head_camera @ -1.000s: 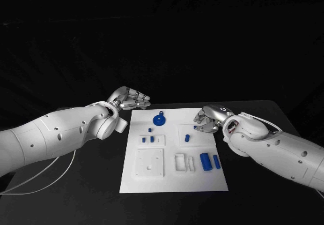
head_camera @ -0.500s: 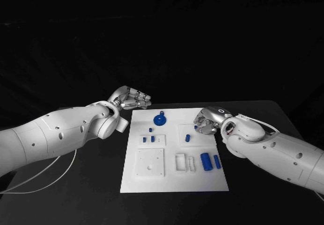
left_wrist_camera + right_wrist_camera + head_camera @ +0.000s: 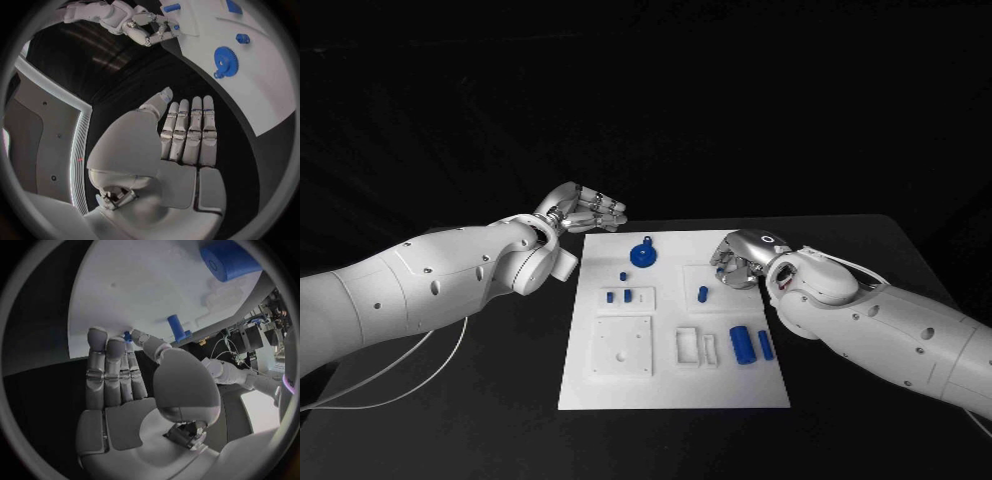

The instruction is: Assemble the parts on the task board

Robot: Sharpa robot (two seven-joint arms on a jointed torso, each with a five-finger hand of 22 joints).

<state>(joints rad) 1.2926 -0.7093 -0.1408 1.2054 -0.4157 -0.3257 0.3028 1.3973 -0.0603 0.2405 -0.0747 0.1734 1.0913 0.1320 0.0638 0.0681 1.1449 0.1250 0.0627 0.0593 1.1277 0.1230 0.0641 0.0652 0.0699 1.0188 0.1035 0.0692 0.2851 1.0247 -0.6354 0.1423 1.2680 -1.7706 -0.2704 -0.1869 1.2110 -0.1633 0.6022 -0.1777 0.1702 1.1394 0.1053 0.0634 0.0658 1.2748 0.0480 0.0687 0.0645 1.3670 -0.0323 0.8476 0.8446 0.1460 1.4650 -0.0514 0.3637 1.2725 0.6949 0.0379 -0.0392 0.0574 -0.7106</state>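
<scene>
Task board (image 3: 668,385) white, mid-table, reaching toward the near edge | on it: blue gear (image 3: 643,255) near its far edge, small blue pegs mid-board, two blue cylinders (image 3: 750,343) near its right edge | left robot hand (image 3: 589,210) off its far-left corner, released, holding nothing | right robot hand (image 3: 737,262) at its right edge, fingers curled, holding nothing | no legible writing

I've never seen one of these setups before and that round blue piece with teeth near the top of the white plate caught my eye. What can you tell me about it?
The blue gear is a flat toothed wheel, plastic by its look, with a small hub hole at its centre. It lies flat on the far part of the white task board, a small blue knob right beside its rim. Neither hand touches it: the left hand is off the board's far left corner, the right hand at the board's right edge.
</scene>
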